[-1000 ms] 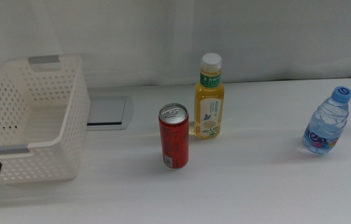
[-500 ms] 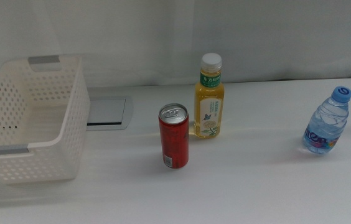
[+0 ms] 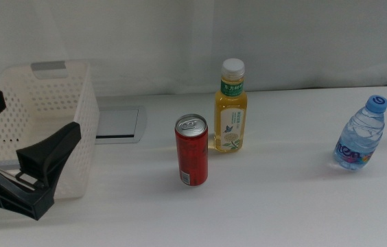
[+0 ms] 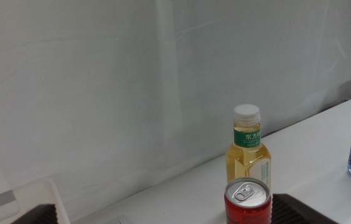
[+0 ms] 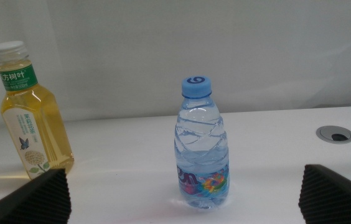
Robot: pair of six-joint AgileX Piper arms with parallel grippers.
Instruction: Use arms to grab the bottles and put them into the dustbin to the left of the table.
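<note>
Left pincer (image 3: 32, 147) sits spread wide in front of the basket (image 3: 70, 89), covering pt of its near wall, holding nothing. Right pincer (image 5: 185, 190) is only two tips at the frame edge, spread w/ the water bottle (image 3: 359, 134) between. Red can (image 3: 191, 150) stands right of the basket, w/ the yellow bottle (image 3: 230, 108) just behind the can. Everything's upright on the tabletop (image 3: 283, 199).

— What sort of place is this looking like?
— A lab or test room: a bare white worktop (image 3: 283, 206) with a grey inset panel (image 3: 116, 123) is sitting against a plain white curtain (image 3: 200, 34).
— Anything homely?
— No. Just a black robot arm (image 3: 32, 175) reaching in, and a round cable port (image 5: 335, 133) showing.
</note>
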